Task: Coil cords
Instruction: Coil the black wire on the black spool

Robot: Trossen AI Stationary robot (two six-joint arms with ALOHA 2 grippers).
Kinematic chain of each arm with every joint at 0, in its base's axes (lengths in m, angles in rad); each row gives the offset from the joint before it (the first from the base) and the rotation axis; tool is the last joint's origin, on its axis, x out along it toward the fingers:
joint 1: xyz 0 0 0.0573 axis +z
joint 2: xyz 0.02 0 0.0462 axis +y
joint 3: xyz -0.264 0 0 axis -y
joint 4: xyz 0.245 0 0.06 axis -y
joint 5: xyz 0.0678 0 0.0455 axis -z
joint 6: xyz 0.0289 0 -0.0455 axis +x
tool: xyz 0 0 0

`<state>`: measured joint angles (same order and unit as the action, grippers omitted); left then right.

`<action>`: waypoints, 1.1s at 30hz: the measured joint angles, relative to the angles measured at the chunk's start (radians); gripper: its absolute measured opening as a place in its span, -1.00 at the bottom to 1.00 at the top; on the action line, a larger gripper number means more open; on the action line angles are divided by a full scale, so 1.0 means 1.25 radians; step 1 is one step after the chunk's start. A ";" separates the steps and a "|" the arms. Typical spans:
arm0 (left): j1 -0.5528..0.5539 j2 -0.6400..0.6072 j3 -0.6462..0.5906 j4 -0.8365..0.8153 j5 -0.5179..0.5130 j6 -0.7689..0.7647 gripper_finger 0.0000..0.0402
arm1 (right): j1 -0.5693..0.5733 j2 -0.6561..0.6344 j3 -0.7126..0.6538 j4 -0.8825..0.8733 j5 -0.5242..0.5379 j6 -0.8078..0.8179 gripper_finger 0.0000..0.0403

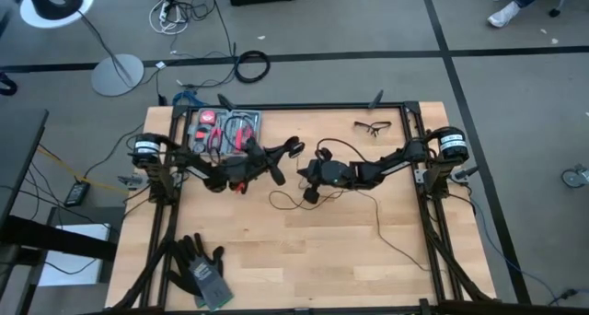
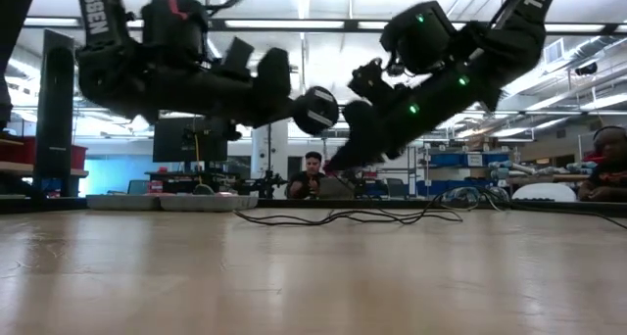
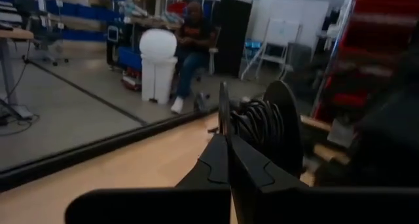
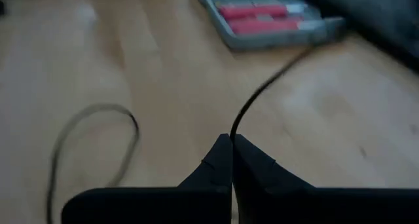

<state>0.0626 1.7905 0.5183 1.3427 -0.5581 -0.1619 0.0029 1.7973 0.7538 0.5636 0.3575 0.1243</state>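
Observation:
The thin black cord [image 1: 377, 225] trails in slack curves across the wooden table, with a loop [image 4: 91, 129] lying flat. Its round black puck [image 3: 268, 129] carries several turns of cord wound on it and hangs above the table's middle [image 2: 315, 110]. My left gripper [image 3: 227, 142] is shut on the puck [image 1: 294, 149]. Just to its right, my right gripper [image 1: 304, 175] slants down and is shut on the cord [image 4: 232, 137] a short way from the puck. My left gripper pinches the puck's thin round flange [image 3: 223, 112] edge-on between its two fingers, coming in about level from the table's left. The puck is lifted clear of the table, its wound turns beside the fingertips. My right gripper pinches a single strand of the cord [image 4: 234, 129] between its two fingertips, slanting down from the table's right. The strand rises from the fingers toward the puck side, and the rest of the cord lies slack on the table.
A grey tool tray [image 1: 225, 131] with red-handled tools stands at the far left. Glasses [image 1: 372, 126] lie at the far right, and dark gloves [image 1: 198, 269] near the front left corner. A person [image 3: 190, 47] sits in the room beyond the table.

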 joint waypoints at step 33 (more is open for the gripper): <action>-0.010 -0.088 0.105 -0.426 0.035 -0.007 -1.00 | -0.072 -0.158 0.006 -0.313 0.106 0.046 -0.88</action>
<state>0.0507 1.6799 0.6491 0.8100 -0.5142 -0.1708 -0.0867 1.5993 0.7609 0.1719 0.4903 0.1814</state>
